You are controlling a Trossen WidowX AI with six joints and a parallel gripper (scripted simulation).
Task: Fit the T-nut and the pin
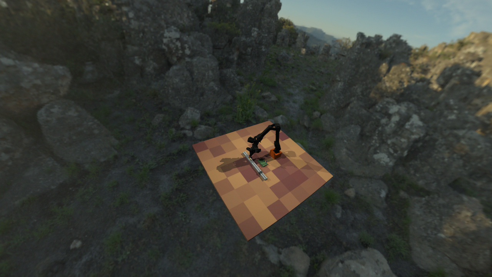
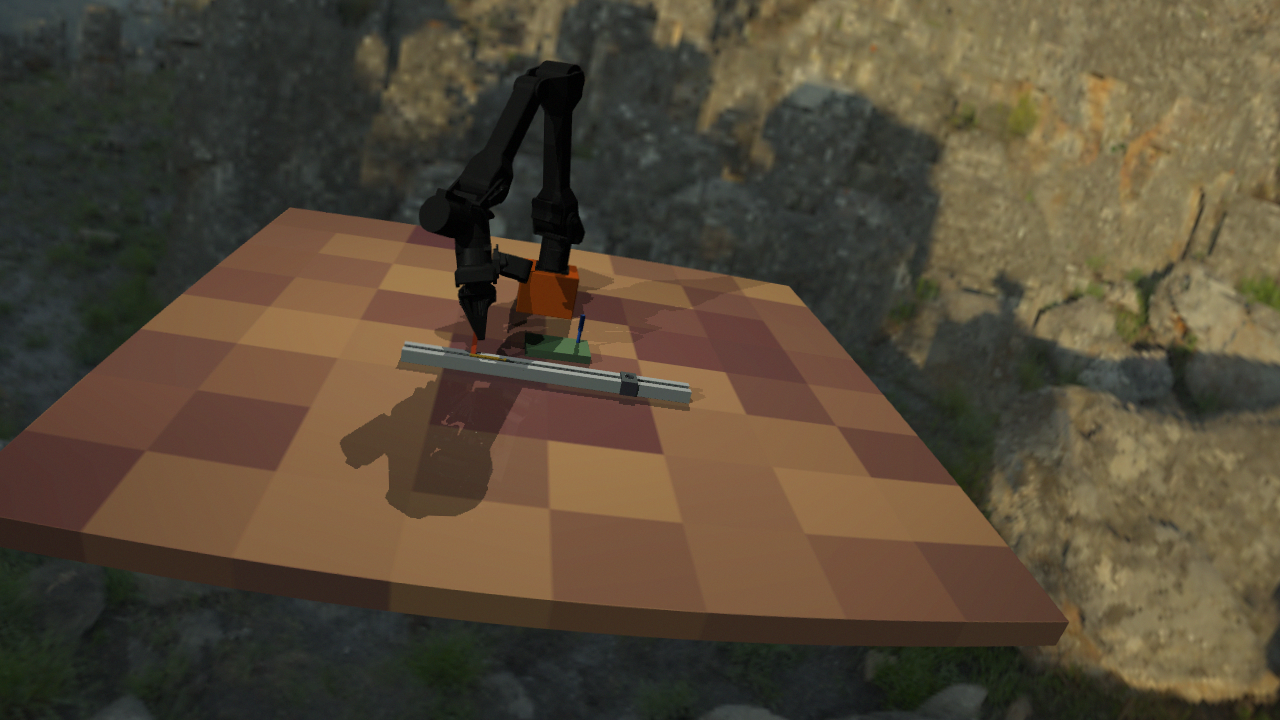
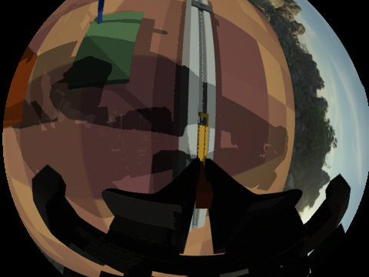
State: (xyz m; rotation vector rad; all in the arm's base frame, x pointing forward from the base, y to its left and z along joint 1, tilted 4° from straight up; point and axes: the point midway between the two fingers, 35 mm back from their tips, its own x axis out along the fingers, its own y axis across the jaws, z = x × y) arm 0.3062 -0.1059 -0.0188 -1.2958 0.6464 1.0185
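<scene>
My gripper (image 1: 251, 157) (image 2: 480, 340) (image 3: 202, 162) pinches the orange handle (image 2: 474, 343) (image 3: 204, 194), leaving the brass T-nut (image 2: 488, 357) (image 3: 202, 142) in line with the slot of the aluminum rail (image 1: 255, 166) (image 2: 554, 371) (image 3: 194, 38). Seating under the lips: unconfirmed; the view is too coarse. The dark bracket (image 2: 629, 384) (image 3: 201, 5) straddles the rail farther along, presumably marking the slide's end. The blue pin (image 2: 580, 329) (image 3: 101, 11) stands upright in the green tray (image 1: 263, 163) (image 2: 572, 351) (image 3: 115, 35), accessible for later grasping.

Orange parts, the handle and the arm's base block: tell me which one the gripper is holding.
The small orange handle, between the gripper's fingers at the rail; the base block sits under the arm.
</scene>
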